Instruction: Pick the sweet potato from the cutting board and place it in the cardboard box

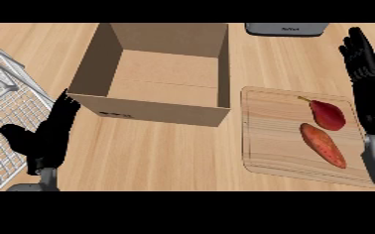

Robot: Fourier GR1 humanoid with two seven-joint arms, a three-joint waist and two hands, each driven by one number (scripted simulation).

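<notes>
Wooden counter [168,153], orange tapered sweet potato [322,145] lying on cutting board [275,129], both hands spread, holding nothing

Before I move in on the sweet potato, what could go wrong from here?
1. The red pear lies just beyond the sweet potato on the cutting board; the right robot hand could bump or grab it instead.
2. The cardboard box has tall walls; a low carry could catch the near-right wall.
3. The right forearm already lies along the board's right edge, so lowering could nudge the board.
</notes>
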